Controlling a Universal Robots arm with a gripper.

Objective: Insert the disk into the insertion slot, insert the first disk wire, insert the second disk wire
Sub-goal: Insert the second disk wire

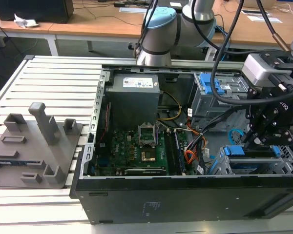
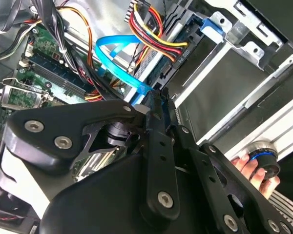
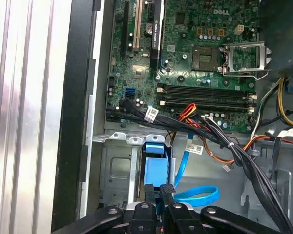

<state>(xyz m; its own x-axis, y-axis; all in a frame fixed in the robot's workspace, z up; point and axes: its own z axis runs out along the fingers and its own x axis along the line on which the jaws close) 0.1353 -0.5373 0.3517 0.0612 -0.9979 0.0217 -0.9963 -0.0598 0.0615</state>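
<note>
The disk (image 1: 249, 152) in its bright blue carrier lies inside the insertion slot (image 1: 285, 163), the low grey cage at the case's front right. In both wrist views the disk (image 2: 219, 87) (image 3: 154, 163) sits just beyond my fingertips. My gripper (image 1: 263, 139) (image 2: 156, 97) (image 3: 160, 191) hangs over the disk's inner end, shut on the small dark plug of the second disk wire (image 2: 117, 56), whose light blue loop (image 3: 198, 196) curls beside it. The first disk wire (image 2: 154, 29), red-orange among yellow ones, ends in a dark plug at the disk's edge.
The open case holds the green motherboard (image 1: 136, 144), a grey power supply box (image 1: 134, 95) and a taller cage with a blue latch (image 1: 217, 85). A black cable bundle (image 3: 229, 146) crosses near the cage. A person's fingers (image 2: 246, 165) rest outside the case. A grey fixture (image 1: 34, 146) stands on the slatted table.
</note>
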